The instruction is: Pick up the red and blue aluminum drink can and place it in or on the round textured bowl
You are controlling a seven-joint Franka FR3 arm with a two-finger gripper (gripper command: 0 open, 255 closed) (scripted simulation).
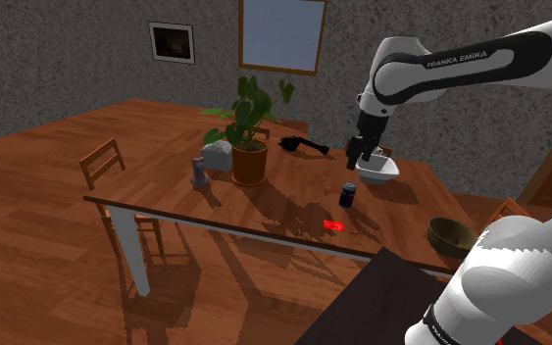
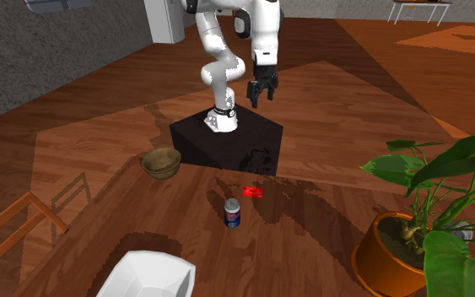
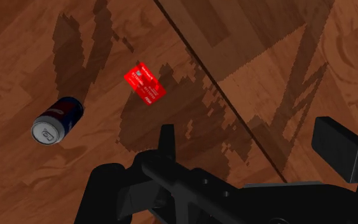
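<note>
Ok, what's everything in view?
Blue-and-red drink can: one, upright, on table.
Flat red card: one, near can.
Round brown bowl: one, table edge by stand.
Angular white bowl: one, beyond the can.
Plant: one, green, orange-brown pot, on table.
Small grey items: two, beside pot.
Black item: one, far side.
Brown wooden table: one; chairs, at least two.
Framed picture, window: one each, grey wall.
Box stand: one, black.
Arm: one, white.
Tool: one, black, open, above table edge.
</note>
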